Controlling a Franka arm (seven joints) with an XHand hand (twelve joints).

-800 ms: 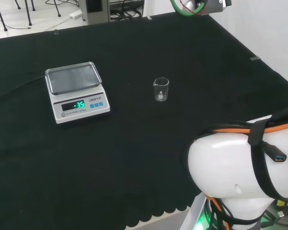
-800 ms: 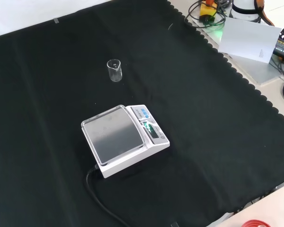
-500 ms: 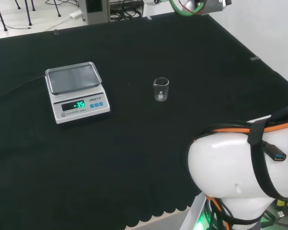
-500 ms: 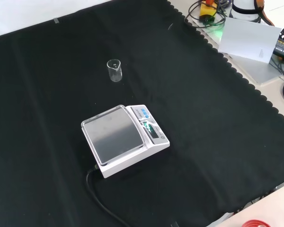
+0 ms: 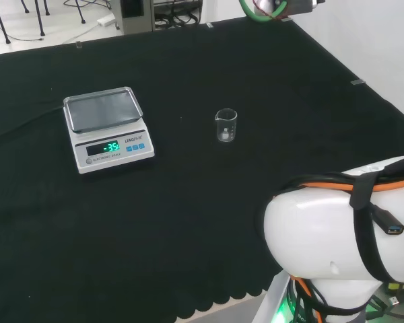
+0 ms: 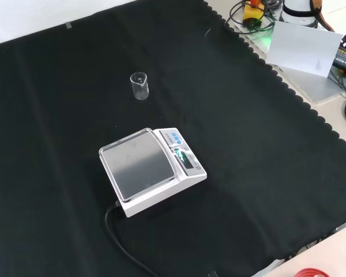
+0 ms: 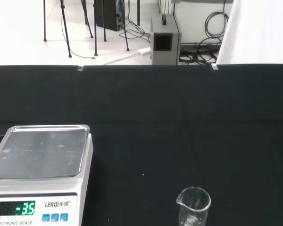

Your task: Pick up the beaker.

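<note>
Small clear glass beaker [image 5: 225, 126] stands upright on the black cloth [image 5: 188, 202], roughly mid-bench in head view, w/ nothing touching it. In head view it sits well to the right of a white electronic scale [image 5: 108, 129] and about level w/ it; bare cloth between the two. In front view the beaker [image 6: 139, 85] is higher in the pic, i.e. farther off, than the scale [image 6: 151, 169], apart from it, and its pour spout looks to be on the rim side facing the scale. Scale has a flat steel pan on top, nothing on the pan, a lit green display and small blue buttons on its front face; a black cable [image 6: 124, 248] runs from its back across the cloth toward the lower edge of front view. Wrist view looks low across the cloth: beaker [image 7: 193, 206] close to the camera, upright, looks empty, w/ the scale [image 7: 40, 174] beside it and a gap of cloth between them. Arm's big white link [image 5: 343, 245] w/ black and orange cabling bulks at lower right of head view, well apart from the beaker. Hand's state: can't tell, whether fingers are straight or curled isn't visible anywhere. Beaker not yet picked up, resting on the cloth.
</note>
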